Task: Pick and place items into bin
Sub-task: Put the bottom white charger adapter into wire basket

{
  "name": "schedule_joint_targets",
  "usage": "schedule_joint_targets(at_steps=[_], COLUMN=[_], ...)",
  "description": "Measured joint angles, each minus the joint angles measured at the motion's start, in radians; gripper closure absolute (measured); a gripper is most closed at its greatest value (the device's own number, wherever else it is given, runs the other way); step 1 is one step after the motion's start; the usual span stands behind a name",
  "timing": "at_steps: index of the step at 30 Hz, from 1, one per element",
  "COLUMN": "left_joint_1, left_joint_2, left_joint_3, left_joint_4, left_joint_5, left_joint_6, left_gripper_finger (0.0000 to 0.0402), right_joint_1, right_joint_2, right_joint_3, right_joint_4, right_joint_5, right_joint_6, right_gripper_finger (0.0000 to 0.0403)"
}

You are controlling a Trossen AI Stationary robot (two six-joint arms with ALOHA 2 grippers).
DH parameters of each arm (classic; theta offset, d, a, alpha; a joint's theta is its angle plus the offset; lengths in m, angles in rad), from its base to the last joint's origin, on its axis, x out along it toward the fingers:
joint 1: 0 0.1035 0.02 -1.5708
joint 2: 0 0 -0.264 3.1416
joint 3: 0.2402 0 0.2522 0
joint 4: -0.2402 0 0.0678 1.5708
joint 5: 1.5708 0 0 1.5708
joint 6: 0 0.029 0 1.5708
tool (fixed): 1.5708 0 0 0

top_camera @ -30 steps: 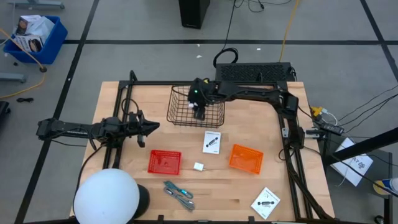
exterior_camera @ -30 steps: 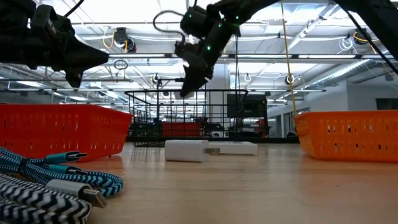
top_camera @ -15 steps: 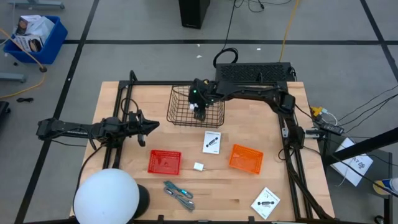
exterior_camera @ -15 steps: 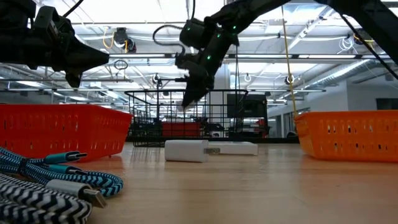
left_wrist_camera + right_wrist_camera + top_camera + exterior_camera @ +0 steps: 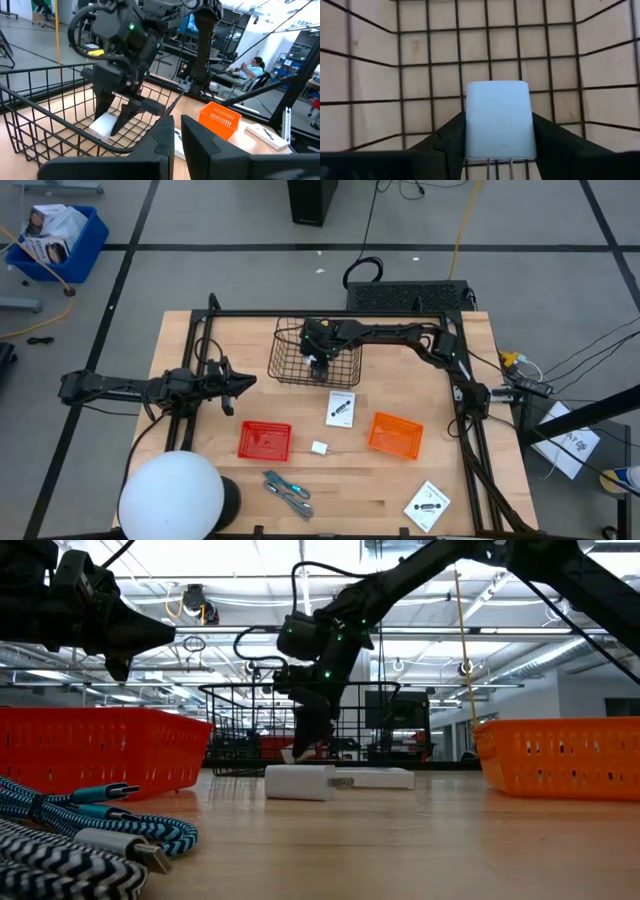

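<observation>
Black left gripper (image 5: 243, 384) hangs over the table's left side, well away from everything, fingers pressed together with nothing in them. Next along is the red bin (image 5: 265, 441) near the front, and the braided cables (image 5: 288, 493) lie in front of it, long axis slanting toward the front right, with bare wood around them.

Middle of the table: the wire basket (image 5: 290, 365) sits toward the back, and the right gripper (image 5: 318, 366) is down inside it, pinching a white cube (image 5: 497, 120) between both fingers. The cube is low, close to the basket floor; can't tell if it's touching. Its two metal prongs point back toward the wrist. Basket walls stand close on all sides there.

A second cube (image 5: 320, 448) sits loose between the two bins. One card (image 5: 340, 408) lies just in front of the basket, long axis front to back. Right of that is the orange bin (image 5: 395, 434), then the other card (image 5: 428, 506), turned diagonal, near the table's front right corner.
</observation>
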Motion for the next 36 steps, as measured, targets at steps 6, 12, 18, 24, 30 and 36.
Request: schedule_joint_targets(at_steps=[6,12,18,24,30,36], left_joint_1=[0.000,0.000,0.000,0.000,0.000,0.000], left_joint_2=[0.000,0.000,0.000,0.000,0.000,0.000], left_joint_3=[0.000,0.000,0.000,0.000,0.000,0.000], left_joint_4=[0.000,0.000,-0.001,-0.006,-0.006,-0.008], left_joint_5=[0.001,0.002,0.003,0.003,0.003,0.003], left_joint_6=[-0.003,-0.018,-0.020,-0.021,-0.021,-0.025], left_gripper_finger=[0.0364,0.0364,0.0364,0.0364,0.0364,0.0364], right_joint_1=[-0.012,-0.046,-0.051,-0.050,-0.049,-0.042], right_joint_2=[-0.002,0.009,0.019,0.020,0.020,0.020], right_joint_3=[0.000,0.001,0.000,0.000,0.000,0.000], right_joint_4=[-0.001,0.001,0.005,-0.002,0.001,0.016], right_joint_5=[-0.013,-0.053,-0.076,-0.078,-0.106,-0.124], right_joint_6=[0.002,0.022,0.033,0.035,0.040,0.035], right_gripper_finger=[0.0226,0.0225,0.0225,0.0203,0.0191,0.0189])
